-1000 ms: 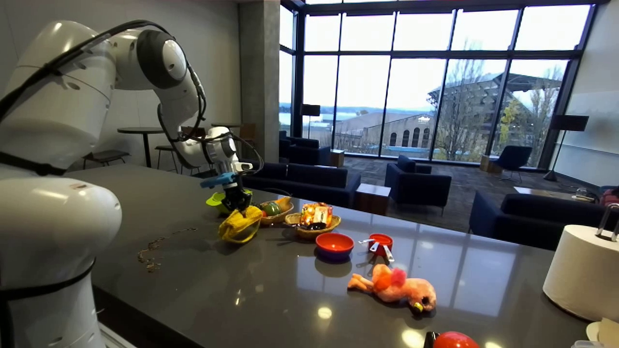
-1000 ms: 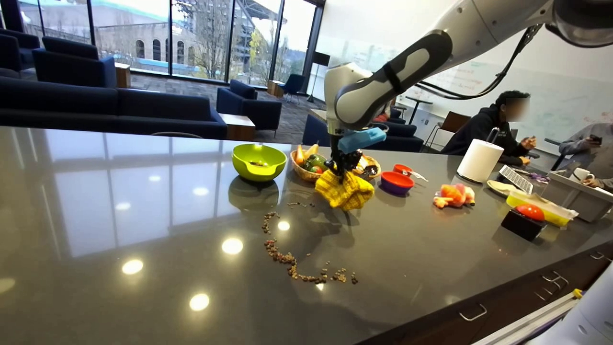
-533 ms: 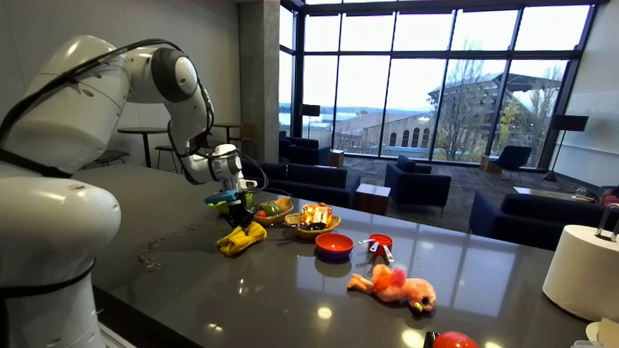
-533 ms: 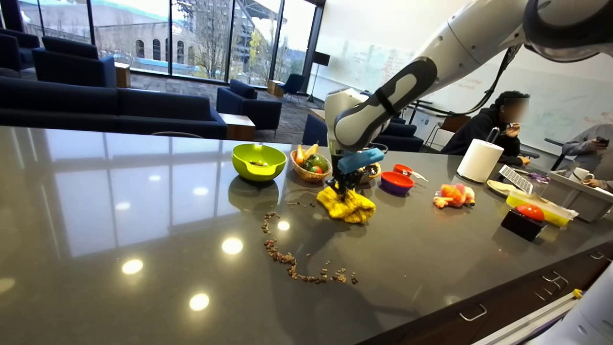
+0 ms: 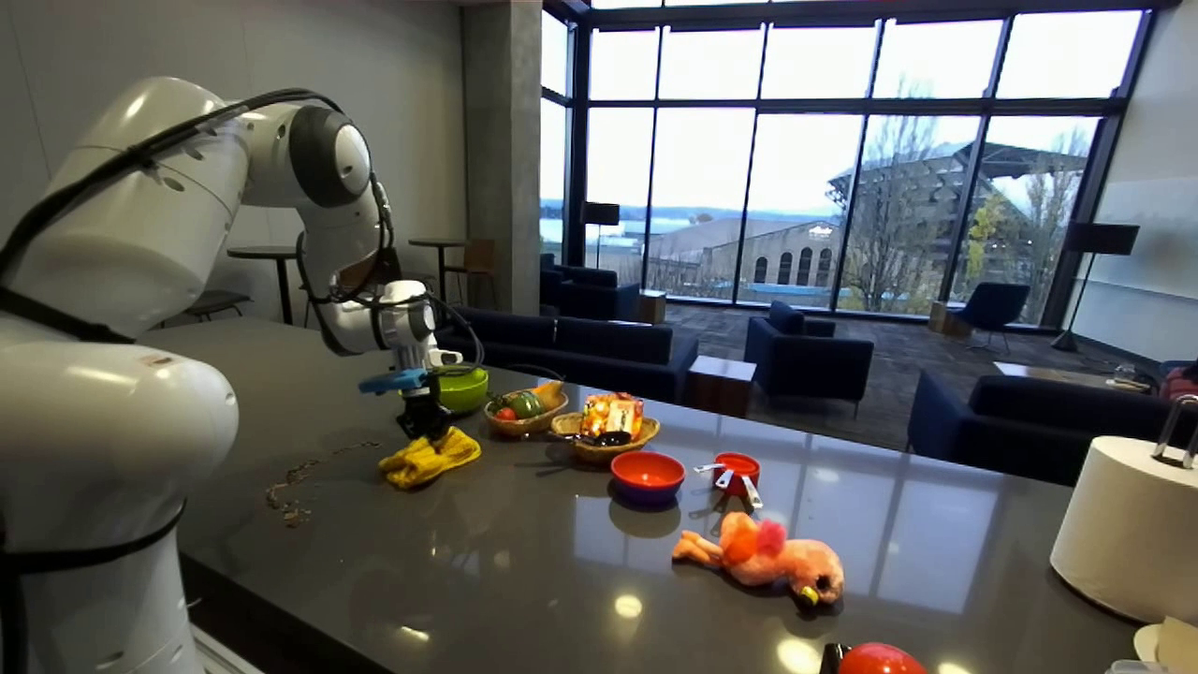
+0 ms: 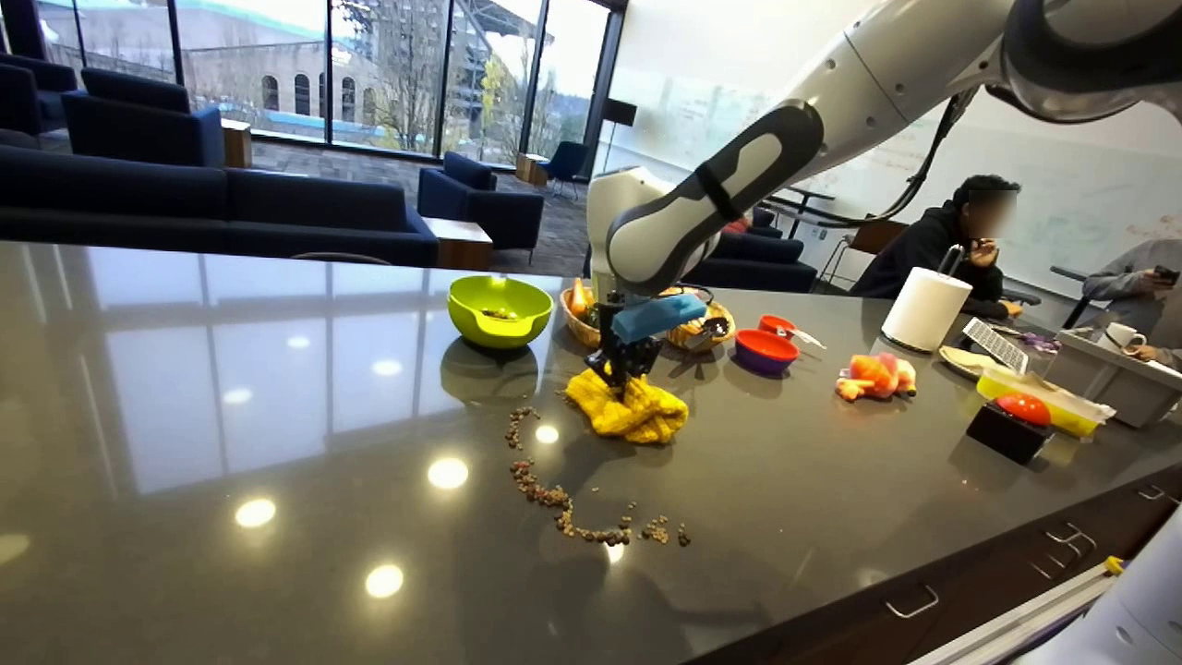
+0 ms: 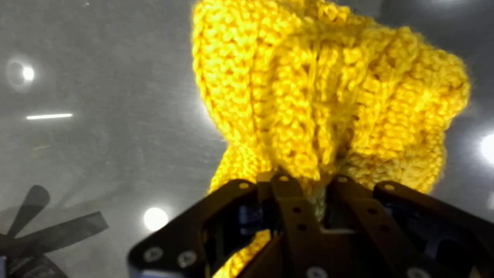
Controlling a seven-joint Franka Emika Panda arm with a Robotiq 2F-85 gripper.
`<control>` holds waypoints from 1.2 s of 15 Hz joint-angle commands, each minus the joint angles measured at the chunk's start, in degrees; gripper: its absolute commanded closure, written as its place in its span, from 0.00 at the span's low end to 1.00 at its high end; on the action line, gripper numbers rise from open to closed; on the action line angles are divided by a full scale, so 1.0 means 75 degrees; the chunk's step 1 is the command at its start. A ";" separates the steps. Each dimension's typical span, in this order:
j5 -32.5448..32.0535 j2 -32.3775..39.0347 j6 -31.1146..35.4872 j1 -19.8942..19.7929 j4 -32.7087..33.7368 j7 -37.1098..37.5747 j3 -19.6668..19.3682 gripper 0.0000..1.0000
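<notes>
Pinching one yellow cloth: jaws pressed together on a gathered fold, slack spreading out below. Position, in an exterior view: cloth seemingly resting on the bench, lying just right of the far end of a trail of brown grains; green bowl standing farther left and beyond. Handling, judged best: gripping firmly, pressing evenly, sliding slowly, so slack is not scattering grains.

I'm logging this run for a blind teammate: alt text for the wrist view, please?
A black gripper at the bottom edge is shut on a bunched yellow knitted cloth, which spreads upward across the middle and right of the picture. The backdrop is a glossy grey counter dotted with bright reflections.
</notes>
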 commanded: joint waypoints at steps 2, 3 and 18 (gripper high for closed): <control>0.0319 0.0121 0.0042 0.0300 0.0215 -0.0163 0.0354 0.96; 0.0382 0.0156 0.0057 0.0364 0.0252 -0.0202 0.0439 0.96; -0.0480 -0.0426 -0.0005 0.0797 0.0355 0.0086 -0.0125 0.96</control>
